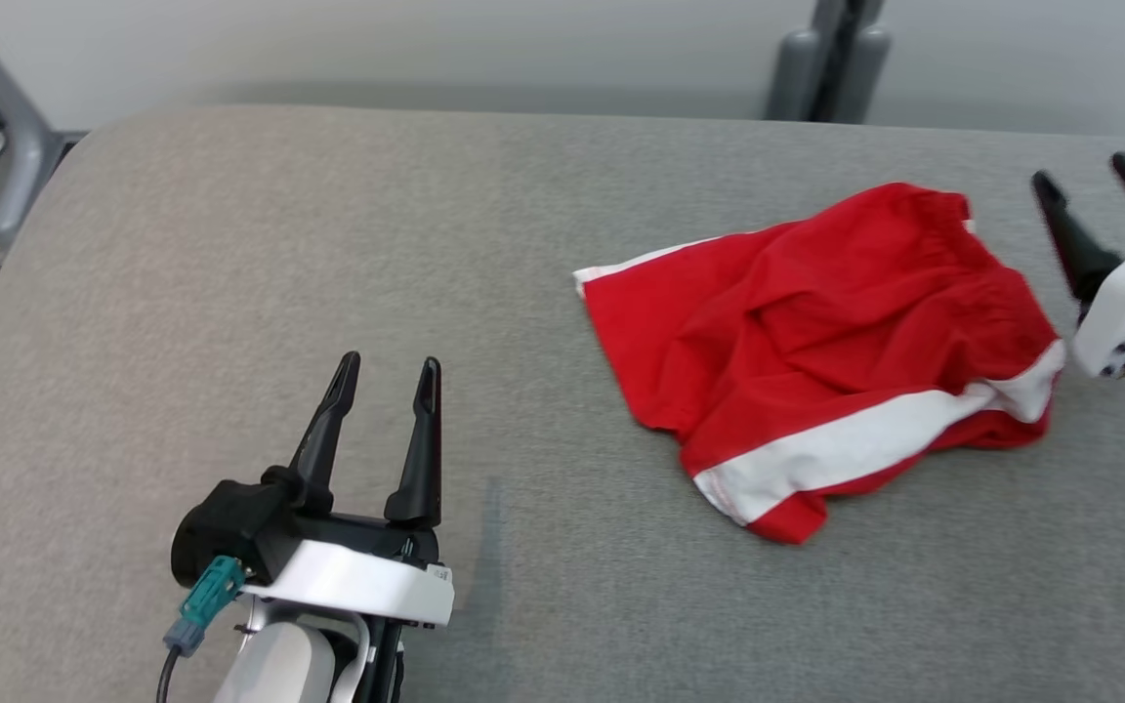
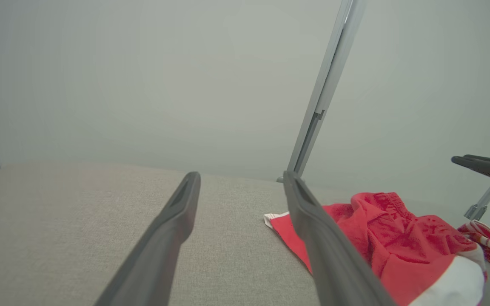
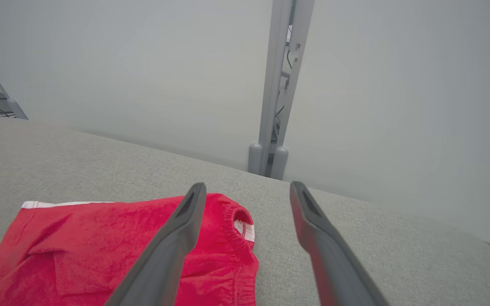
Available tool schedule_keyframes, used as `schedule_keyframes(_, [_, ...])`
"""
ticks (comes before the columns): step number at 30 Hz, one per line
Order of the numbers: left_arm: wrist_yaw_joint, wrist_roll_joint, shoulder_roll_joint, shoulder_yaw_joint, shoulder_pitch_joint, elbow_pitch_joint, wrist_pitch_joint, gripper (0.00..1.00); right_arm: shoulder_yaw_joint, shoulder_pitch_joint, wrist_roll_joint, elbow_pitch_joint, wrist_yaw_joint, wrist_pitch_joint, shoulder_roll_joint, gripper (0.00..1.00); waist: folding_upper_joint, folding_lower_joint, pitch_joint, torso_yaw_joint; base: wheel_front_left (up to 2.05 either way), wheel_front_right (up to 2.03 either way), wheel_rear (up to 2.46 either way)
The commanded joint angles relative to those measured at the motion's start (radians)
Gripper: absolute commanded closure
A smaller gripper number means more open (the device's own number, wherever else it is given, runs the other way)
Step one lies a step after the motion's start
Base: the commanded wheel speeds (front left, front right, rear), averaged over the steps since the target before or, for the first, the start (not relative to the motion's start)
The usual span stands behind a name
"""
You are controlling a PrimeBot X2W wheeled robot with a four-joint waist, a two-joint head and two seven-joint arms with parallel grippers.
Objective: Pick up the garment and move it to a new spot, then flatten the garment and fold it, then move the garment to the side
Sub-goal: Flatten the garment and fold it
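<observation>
The head view looks down from above onto the grey table [image 1: 230, 244]. Both wrist views sit low over it, facing the pale wall [image 3: 100, 63]. All three share the red garment [image 1: 816, 322].

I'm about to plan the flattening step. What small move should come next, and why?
Probably lower the right gripper onto the near waistband edge of the red shorts and pinch there. The shorts lie rumpled on the grey table, the jaws of both grippers stand open and empty, and the left gripper sits far off to the left.
</observation>
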Motion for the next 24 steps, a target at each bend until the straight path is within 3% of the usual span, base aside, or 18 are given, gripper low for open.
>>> schedule_keyframes(1, [-0.003,0.021,0.003,0.005,0.016,-0.001,-0.004,0.00,0.000,0.042,0.005,-0.020,0.000,-0.016,0.009,0.00,0.0000,0.0000,-0.040,-0.053,0.00,0.00,0.00])
schedule_keyframes(8, [0.002,-0.002,0.004,0.034,0.033,0.002,-0.004,0.00,-0.128,0.246,-0.046,-0.171,0.000,-0.157,0.035,0.00,0.0000,0.0000,-0.063,-0.167,0.00,0.00,0.00])
schedule_keyframes(13, [0.021,0.016,0.003,0.065,0.031,0.021,-0.004,0.00,-0.293,0.414,-0.159,-0.315,0.000,-0.181,0.125,0.00,0.0000,0.0000,-0.050,-0.212,0.00,0.00,0.00])
schedule_keyframes(17, [0.038,0.018,0.004,0.091,0.023,0.025,-0.004,0.00,-0.436,0.565,-0.281,-0.536,0.000,-0.180,0.233,0.00,0.0000,0.0000,-0.039,-0.227,0.00,0.00,0.00])
schedule_keyframes(20, [0.046,0.011,0.003,0.106,0.019,0.030,-0.004,0.00,-0.488,0.649,-0.353,-0.680,0.000,-0.180,0.291,0.00,0.0000,0.0000,-0.033,-0.234,0.00,0.00,0.00])
schedule_keyframes(24, [0.054,0.011,0.003,0.117,0.016,0.046,-0.004,0.00,-0.500,0.723,-0.410,-0.765,0.000,-0.180,0.343,0.00,0.0000,0.0000,-0.027,-0.249,0.00,0.00,0.00])
